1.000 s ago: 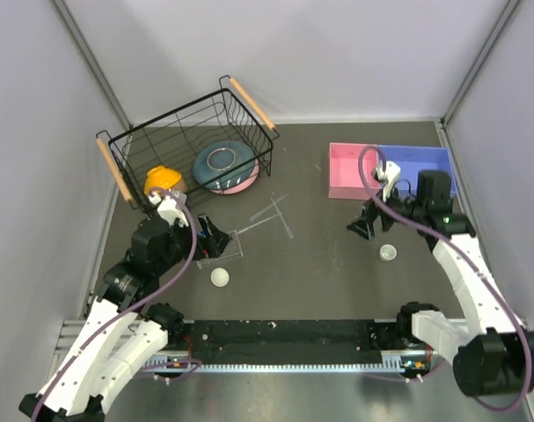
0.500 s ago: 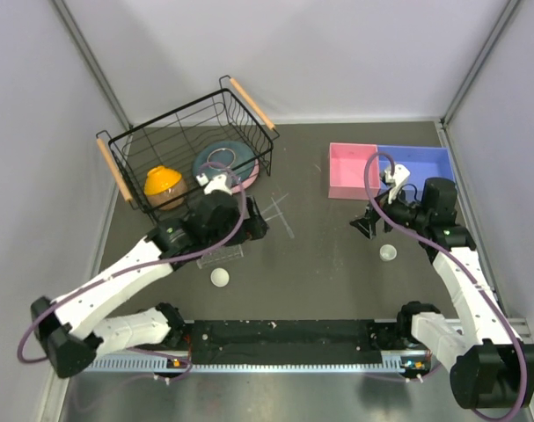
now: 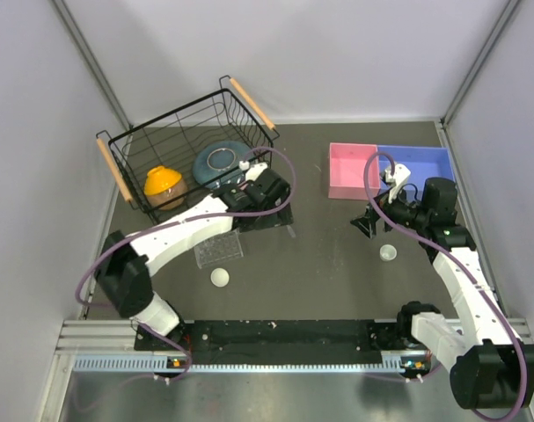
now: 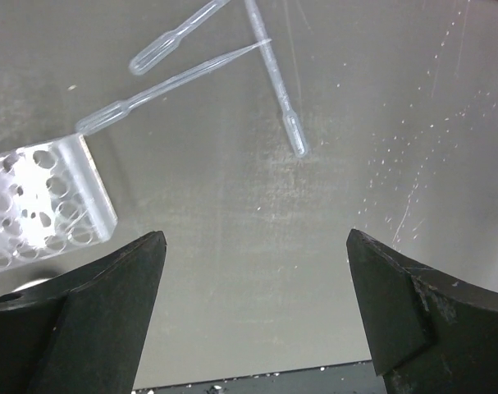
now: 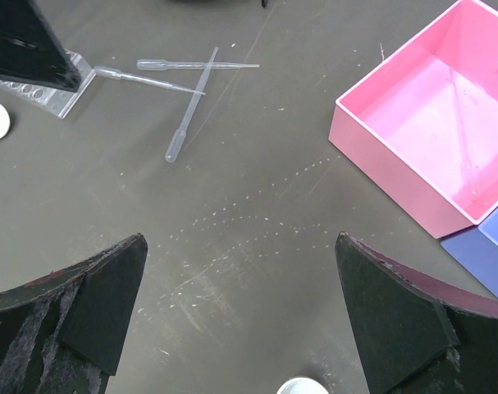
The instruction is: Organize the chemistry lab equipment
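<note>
From above, left claw sits at 2 o'clock from the clear rack; white cup at the rack's 6, second cup beside right claw. Left wrist cam: wide open, empty, rods at 12. Right wrist: also gaping, empty, rods at 11.

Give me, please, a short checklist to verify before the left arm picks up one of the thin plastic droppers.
1. Left gripper open: ok.
2. Droppers ahead of it: ok, three in the left wrist view.
3. Droppers lying apart: not ok, they cross.
4. Rack away from the fingers: ok, off to one side.
5. Right gripper out of the way: ok, open, near a white cup.
6. Height above the table: cannot tell.
</note>
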Motion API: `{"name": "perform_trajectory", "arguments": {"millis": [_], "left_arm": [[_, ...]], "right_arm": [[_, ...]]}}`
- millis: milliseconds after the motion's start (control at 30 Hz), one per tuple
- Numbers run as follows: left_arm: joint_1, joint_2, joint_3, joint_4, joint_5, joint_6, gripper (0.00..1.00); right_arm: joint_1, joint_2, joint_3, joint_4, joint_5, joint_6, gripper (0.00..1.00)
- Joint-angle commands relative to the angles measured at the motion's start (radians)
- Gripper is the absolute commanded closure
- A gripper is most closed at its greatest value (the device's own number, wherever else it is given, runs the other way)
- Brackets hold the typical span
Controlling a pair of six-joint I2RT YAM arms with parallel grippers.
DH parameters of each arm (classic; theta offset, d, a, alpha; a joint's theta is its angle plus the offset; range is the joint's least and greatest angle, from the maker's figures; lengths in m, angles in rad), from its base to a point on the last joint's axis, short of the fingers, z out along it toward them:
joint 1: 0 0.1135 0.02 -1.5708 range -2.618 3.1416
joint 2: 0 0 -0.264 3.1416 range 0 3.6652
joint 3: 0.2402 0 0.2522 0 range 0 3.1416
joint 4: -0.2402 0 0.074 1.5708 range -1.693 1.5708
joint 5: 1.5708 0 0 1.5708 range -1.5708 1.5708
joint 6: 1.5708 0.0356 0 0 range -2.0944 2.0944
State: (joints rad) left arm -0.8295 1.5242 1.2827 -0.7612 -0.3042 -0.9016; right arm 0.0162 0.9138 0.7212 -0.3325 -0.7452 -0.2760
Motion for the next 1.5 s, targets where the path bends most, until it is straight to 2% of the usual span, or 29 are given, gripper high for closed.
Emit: {"name": "perform_trajectory", "arguments": {"millis": [0, 167, 800, 967, 1167, 1467], "left_arm": [[-0.003, 0.122, 0.127, 0.008, 0.048, 0.050, 0.03], [-0.002, 0.257, 0.222, -0.027, 0.091, 0.087, 0.06], [0.001, 0.382, 0.250, -0.010, 0.089, 0.078, 0.06], [0.009, 0.418, 0.273, -0.013, 0.099, 0.067, 0.17], [0.020, 0.477, 0.296, -0.018, 0.093, 0.050, 0.21], [0.053, 0.597, 0.386, -0.036, 0.077, 0.053, 0.36]], "right_arm": [[-0.012, -0.007, 0.038, 0.039, -0.002, -0.002, 0.01], [-0.012, -0.006, 0.038, 0.038, 0.001, -0.006, 0.01], [-0.012, -0.001, 0.035, 0.038, 0.004, -0.012, 0.01], [-0.012, 0.000, 0.037, 0.038, 0.007, -0.015, 0.01], [-0.012, 0.003, 0.037, 0.038, 0.007, -0.017, 0.01], [-0.013, -0.001, 0.037, 0.036, 0.010, -0.019, 0.01]]}}
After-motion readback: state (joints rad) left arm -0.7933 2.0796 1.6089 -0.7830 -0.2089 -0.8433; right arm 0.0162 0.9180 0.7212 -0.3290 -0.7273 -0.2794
